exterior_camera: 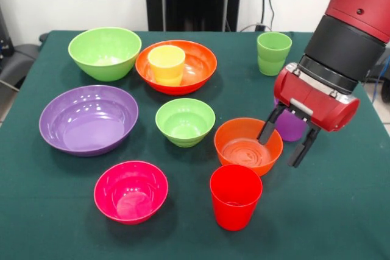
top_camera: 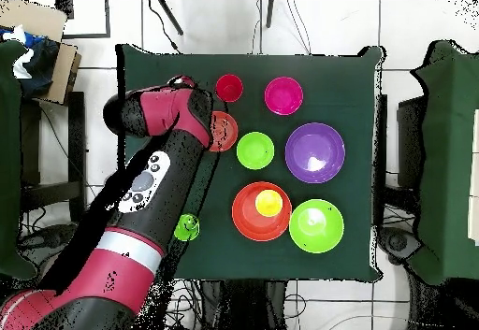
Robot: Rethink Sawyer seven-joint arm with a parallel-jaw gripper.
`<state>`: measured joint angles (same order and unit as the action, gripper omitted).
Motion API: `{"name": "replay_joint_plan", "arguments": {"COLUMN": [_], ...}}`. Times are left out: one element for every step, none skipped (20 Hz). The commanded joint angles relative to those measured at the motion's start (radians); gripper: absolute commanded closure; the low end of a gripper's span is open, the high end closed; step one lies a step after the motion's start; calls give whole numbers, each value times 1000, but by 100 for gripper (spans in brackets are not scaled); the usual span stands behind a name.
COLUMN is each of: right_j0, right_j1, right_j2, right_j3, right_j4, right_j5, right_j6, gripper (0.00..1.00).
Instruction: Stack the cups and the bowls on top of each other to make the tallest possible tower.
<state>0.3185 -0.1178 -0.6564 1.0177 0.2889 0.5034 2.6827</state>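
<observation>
My gripper (exterior_camera: 285, 138) hangs open at the right, its black fingers (exterior_camera: 268, 127) spread just right of the small orange bowl (exterior_camera: 247, 144). The purple cup (exterior_camera: 290, 127) shows between and behind them; I cannot tell whether they touch it. The red cup (exterior_camera: 235, 196) stands upright in front of the orange bowl. The yellow cup (exterior_camera: 166, 64) sits inside the large orange bowl (exterior_camera: 177, 68). The light green cup (exterior_camera: 273, 53) stands alone at the back right. In the overhead view the arm (top_camera: 168, 149) covers the gripper and the purple cup.
The large lime green bowl (exterior_camera: 105, 52), large purple bowl (exterior_camera: 88, 119), small lime green bowl (exterior_camera: 184, 121) and magenta bowl (exterior_camera: 130, 190) sit apart on the green cloth (exterior_camera: 341, 211). Chairs stand beside the table in the overhead view.
</observation>
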Motion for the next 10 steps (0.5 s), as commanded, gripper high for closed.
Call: {"name": "replay_joint_plan", "arguments": {"right_j0": [-5,-7,-9,-10,-11,-12,-10,-8,-6,-6], "right_j1": [8,4,0,-3,-6,-8,-9,-11,-12,-14], "right_j2": [126,129,133,136,142,147,150,152,155,159], "right_j3": [80,83,88,93,97,101,106,112,118,125], "right_j4": [10,9,8,7,8,9,11,12,13,14], "right_j5": [-39,-41,-44,-47,-50,-53,-57,-59,-62,-66], "right_j6": [117,111,105,101,99,96,99,101,102,102], "gripper": [0,0,0,0,0,0,0,0,0,0]}}
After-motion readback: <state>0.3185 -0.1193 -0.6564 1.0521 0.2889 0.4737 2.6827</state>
